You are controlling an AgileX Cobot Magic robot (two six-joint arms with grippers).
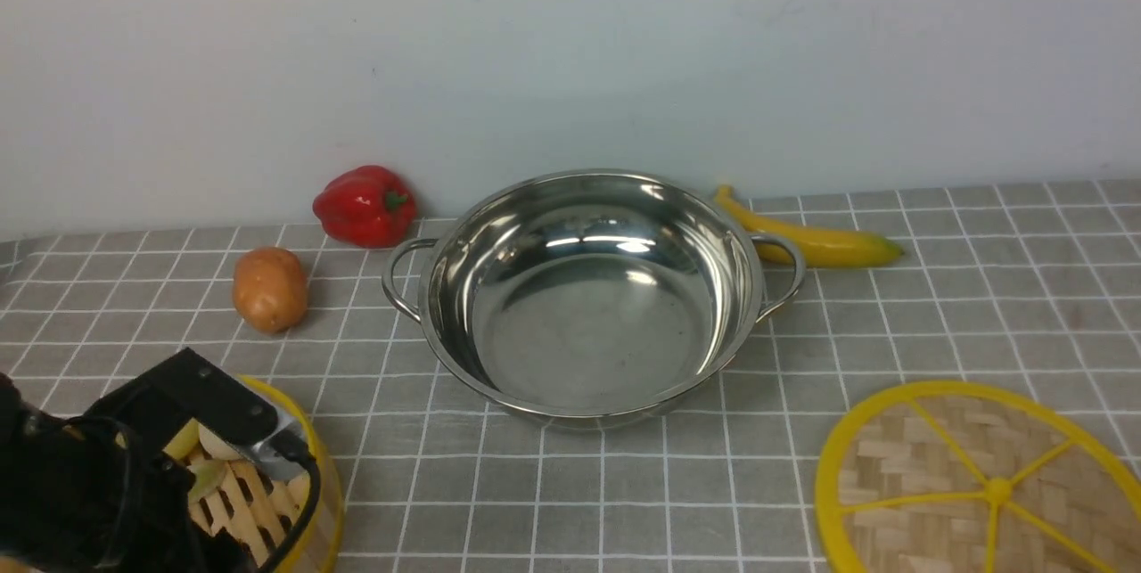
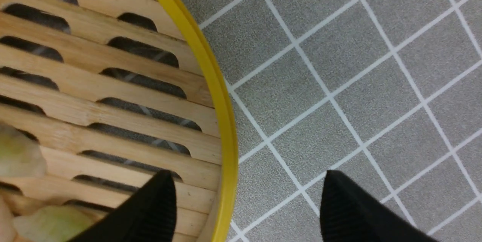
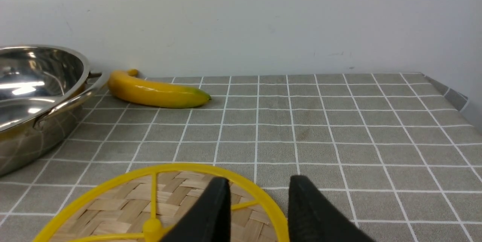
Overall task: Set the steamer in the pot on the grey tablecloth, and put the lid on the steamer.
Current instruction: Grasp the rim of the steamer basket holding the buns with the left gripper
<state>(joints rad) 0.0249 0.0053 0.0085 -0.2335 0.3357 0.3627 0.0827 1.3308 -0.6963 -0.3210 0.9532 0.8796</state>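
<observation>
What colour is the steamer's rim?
The rim of the steamer is yellow, around pale bamboo slats; the left wrist view shows it best.

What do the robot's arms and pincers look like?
The left pincer has two black, pointy fingers with fine ribs on the inner faces; the right pincer looks the same. In the front view, the left arm is chunky and black, with a silver metal piece and a looping black cable. The right arm is out of sight.
</observation>
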